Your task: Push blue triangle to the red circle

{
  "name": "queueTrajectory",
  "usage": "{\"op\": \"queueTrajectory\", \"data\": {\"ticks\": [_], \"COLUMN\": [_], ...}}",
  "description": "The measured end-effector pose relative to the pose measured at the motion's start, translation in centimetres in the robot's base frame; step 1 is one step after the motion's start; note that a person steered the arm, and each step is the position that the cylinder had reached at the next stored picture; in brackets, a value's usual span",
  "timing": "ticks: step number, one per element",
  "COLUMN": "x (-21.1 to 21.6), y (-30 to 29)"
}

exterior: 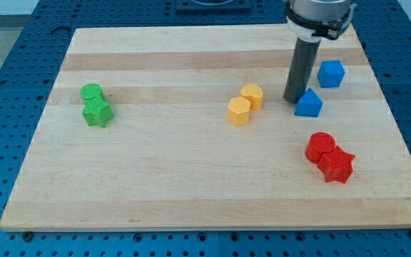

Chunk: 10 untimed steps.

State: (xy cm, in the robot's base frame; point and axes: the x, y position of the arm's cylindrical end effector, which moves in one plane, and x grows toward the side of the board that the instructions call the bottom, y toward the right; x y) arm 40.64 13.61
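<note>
The blue triangle (309, 104) lies on the wooden board (191, 185) at the view's right. My tip (292, 99) stands just to its left and slightly above, touching or almost touching it. The red circle (320, 145) lies below the triangle, a short gap apart, with a red star (336, 165) pressed against its lower right side.
A blue cube (331, 73) sits above and right of the triangle. Two yellow blocks (252, 96) (239, 111) sit together near the middle. A green circle (90, 93) and a green star (98, 112) sit together at the left.
</note>
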Motion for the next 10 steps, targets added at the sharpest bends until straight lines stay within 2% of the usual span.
{"op": "queueTrajectory", "data": {"ticks": [2, 6, 8, 10], "x": [1.2, 0.0, 5.5, 5.9], "y": [0.0, 3.3, 3.3, 3.3]}}
